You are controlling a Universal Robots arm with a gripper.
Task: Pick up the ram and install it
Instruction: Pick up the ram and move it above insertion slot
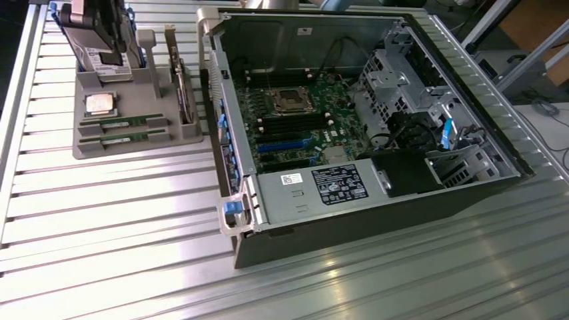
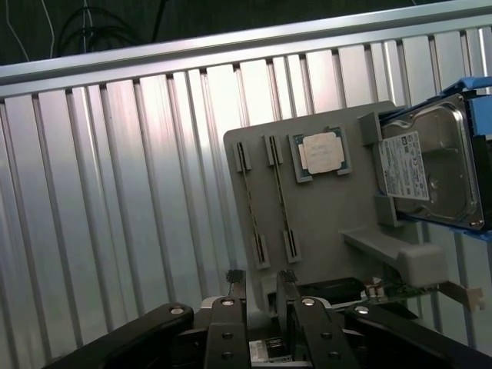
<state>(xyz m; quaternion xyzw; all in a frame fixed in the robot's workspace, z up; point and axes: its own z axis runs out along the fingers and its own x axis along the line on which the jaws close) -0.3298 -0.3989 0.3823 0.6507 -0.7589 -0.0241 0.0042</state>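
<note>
Your gripper (image 2: 261,278) is open. The two fingers (image 2: 235,278) stand apart with nothing held between them.

In the wrist view, the fingertips sit just past the near ends of the two ram sticks, at the edge of the grey tray (image 2: 330,223). You can't tell from this whether they touch the tray.

Both sticks stand on edge in their own slots, side by side and parallel:
- The inner ram stick (image 2: 280,192) is just beside the processor chip (image 2: 321,151).
- The outer ram stick (image 2: 250,204) is one slot further out, toward the tray's edge.

Neither stick is between your fingers, and both are seated in the tray.

On the same tray, the hard drive (image 2: 430,165) stands upright in a blue frame beyond the chip. A green card (image 2: 396,290) stands on edge beside it.

In the exterior view, the tray (image 1: 89,150) sits on the ribbed metal table (image 1: 116,220), on the exterior view's left. You can see the inner ram stick (image 1: 120,122) and outer ram stick (image 1: 124,139) there, next to the chip (image 1: 98,103). The open computer case (image 1: 356,220) lies just beside the tray on the exterior view's right, with the motherboard (image 1: 294,127) exposed. The tray and case are close together, and you can't tell whether they touch.
</note>
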